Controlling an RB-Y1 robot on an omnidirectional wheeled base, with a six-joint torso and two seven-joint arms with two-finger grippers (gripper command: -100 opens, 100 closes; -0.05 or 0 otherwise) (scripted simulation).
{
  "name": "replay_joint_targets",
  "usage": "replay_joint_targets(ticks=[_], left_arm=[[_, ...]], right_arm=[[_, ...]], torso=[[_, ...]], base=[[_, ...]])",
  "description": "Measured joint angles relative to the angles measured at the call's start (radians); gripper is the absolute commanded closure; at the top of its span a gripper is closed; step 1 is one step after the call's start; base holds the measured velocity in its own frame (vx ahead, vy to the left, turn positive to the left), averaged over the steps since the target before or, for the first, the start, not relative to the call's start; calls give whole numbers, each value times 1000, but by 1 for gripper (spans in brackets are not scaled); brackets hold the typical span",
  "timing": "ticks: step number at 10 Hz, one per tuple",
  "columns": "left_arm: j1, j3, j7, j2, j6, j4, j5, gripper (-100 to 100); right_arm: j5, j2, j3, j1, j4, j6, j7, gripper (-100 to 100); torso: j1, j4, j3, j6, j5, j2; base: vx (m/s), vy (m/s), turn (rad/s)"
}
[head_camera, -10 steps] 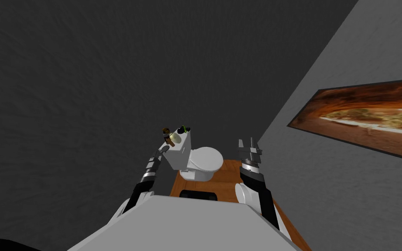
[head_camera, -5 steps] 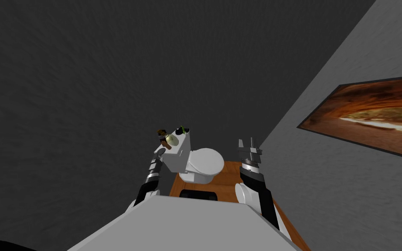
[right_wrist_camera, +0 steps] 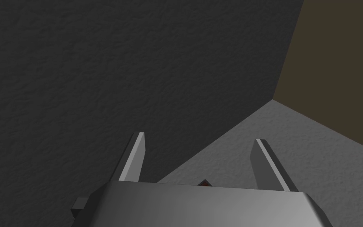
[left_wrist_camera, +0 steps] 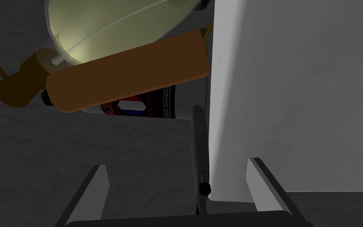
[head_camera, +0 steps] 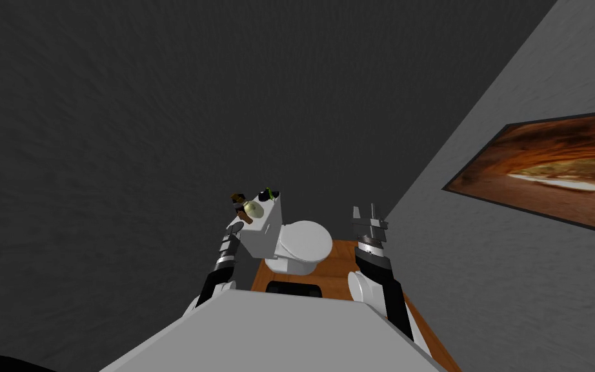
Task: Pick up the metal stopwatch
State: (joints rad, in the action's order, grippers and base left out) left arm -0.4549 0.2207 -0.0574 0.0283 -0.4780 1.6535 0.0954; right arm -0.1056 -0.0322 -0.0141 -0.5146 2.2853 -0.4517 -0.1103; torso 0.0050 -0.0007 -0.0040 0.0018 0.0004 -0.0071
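Both open, both empty: grasp pending.
Edge-on against tank [left_wrist_camera: 295, 98], stopwatch [left_wrist_camera: 199, 149] sits between fingers of left hand [left_wrist_camera: 176, 165]; centre, close on rim, clear of bottle [left_wrist_camera: 129, 79]; right hand [right_wrist_camera: 198, 138] idle.

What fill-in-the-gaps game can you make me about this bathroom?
The bottle on the toilet tank is ____ in colour.
The left gripper has its two fingers ____.
The framed picture hangs on the wall on the robot's ____ side.
Missing words: brown; open; right.
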Motion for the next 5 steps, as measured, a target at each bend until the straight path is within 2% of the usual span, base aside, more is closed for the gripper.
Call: replay_joint_targets(ticks=[4, 5], left_arm=[[0, 0, 0, 0, 0, -1, 0, 100], [0, 0, 0, 0, 0, -1, 0, 0]], right_arm=[[0, 0, 0, 0, 0, 0, 0, 0], [0, 0, 0, 0, 0, 0, 0, 0]], torso=[[0, 0, 0, 0, 0, 0], [0, 0, 0, 0, 0, 0]], base=[[0, 0, 0], [0, 0, 0]])
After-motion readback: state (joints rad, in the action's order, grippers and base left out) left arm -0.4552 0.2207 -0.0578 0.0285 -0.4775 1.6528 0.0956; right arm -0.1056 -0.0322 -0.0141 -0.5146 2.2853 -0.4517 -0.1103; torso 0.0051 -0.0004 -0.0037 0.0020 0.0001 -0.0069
